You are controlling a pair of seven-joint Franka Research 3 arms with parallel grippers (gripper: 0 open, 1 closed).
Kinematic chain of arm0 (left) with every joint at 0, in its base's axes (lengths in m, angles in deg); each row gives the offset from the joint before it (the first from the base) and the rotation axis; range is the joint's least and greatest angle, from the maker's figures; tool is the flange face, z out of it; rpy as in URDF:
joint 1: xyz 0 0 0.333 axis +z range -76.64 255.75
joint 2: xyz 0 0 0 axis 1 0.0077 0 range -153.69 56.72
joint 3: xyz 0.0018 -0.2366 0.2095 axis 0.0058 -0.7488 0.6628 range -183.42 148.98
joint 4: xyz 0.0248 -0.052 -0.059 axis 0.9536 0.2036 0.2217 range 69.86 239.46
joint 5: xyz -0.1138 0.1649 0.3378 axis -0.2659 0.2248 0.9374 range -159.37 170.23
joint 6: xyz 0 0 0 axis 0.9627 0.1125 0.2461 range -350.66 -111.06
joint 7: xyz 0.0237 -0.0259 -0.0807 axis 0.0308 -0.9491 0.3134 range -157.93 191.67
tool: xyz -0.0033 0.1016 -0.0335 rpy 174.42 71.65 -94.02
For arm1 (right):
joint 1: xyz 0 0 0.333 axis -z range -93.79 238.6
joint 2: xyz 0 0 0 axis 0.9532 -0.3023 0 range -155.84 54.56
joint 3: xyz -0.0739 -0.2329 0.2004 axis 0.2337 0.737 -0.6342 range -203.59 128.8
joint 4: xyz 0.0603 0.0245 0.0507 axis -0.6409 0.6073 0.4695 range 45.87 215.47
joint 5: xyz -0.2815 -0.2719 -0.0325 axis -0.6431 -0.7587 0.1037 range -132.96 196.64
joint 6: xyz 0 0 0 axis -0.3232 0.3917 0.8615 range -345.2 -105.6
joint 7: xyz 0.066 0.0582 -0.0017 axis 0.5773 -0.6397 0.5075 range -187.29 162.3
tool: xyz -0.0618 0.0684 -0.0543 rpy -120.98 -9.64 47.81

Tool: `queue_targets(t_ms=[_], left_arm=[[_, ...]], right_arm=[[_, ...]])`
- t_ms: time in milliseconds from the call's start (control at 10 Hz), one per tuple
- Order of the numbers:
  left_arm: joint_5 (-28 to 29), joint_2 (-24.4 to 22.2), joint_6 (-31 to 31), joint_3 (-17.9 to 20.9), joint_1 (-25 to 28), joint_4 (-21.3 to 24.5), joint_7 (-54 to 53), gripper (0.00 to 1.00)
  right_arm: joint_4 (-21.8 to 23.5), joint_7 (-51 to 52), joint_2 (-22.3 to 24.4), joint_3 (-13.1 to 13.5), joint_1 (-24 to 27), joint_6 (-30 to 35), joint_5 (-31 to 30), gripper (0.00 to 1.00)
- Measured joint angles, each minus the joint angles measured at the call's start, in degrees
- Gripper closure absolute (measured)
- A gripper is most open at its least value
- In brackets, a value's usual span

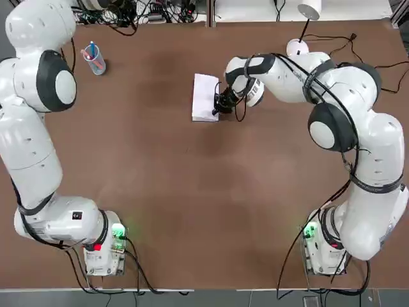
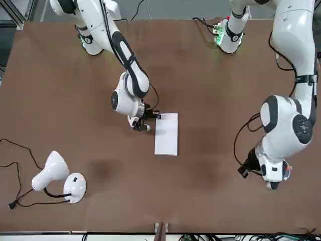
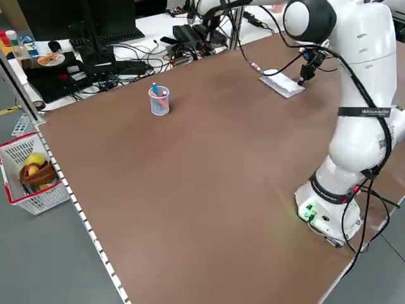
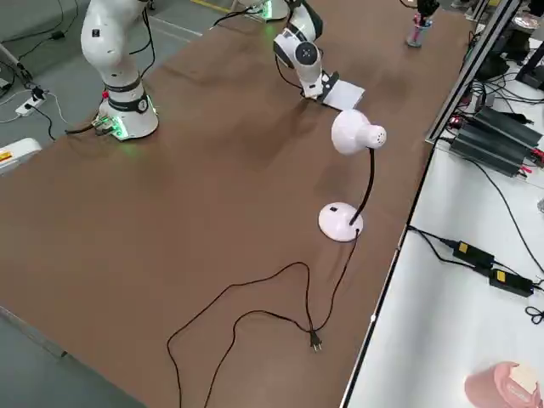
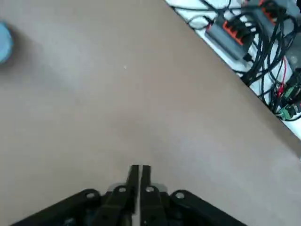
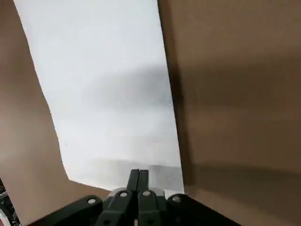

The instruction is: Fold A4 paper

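Lying flat near table's middle: one folded white paper sheet (image 1: 205,98), your right gripper (image 6: 138,175) at its edge, fingers closed; contact you can't confirm. Your left gripper (image 5: 140,170), near pen cup (image 1: 95,61): fingers slightly parted, nothing between. One cup, one desk lamp (image 2: 52,169).

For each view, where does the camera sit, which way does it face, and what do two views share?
Top: overhead, robot's way; both arms, white paper.
Front: across the table, facing the robot; both arms.
Left side: raised, diagonally down; pen cup, arms.
Right side: raised, diagonally down; desk lamp, arms.
Left wrist: tabletop; left gripper.
Right wrist: paper; right gripper.
Front and right side share the lamp.
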Motion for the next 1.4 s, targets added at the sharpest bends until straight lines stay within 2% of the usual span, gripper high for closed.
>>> queue_targets(t_ms=[200, 400, 600, 800, 1100, 1400], left_arm=[[-0.06, -1.25, 0.7, 2.86, 0.18, 1.02, -7.45, 0.58], [-0.06, -3.21, 0.77, 3.86, 0.63, 2.95, -14.24, 0.3], [-0.05, -7.5, 1.5, 4.11, 2.15, 6.34, -20.58, 0.01], [-0.05, -14.0, 7.91, 4.22, 4.96, 9.2, -28.39, 0.0], [-0.05, -22.4, 18.44, 4.09, 6.82, 10.02, -33.92, 0.0], [-0.05, -25.17, 23.16, 0.43, 6.58, 10.14, -32.43, 0.0]], right_arm=[[-0.85, 0.0, 0.01, 0.24, 0.09, -0.37, 0.0, 0.99], [-1.04, 0.01, -0.31, 0.27, 0.09, -1.62, 0.0, 0.99], [-1.49, 0.06, -1.0, 0.33, 0.12, -1.94, 0.0, 0.99], [-2.62, 0.1, -1.85, 0.37, 0.15, -2.0, 0.0, 0.99], [-4.3, 0.11, -3.1, 0.45, 0.16, -2.01, 0.0, 0.99], [-6.54, 0.16, -5.31, 0.62, 0.23, -2.7, 0.0, 0.99]])
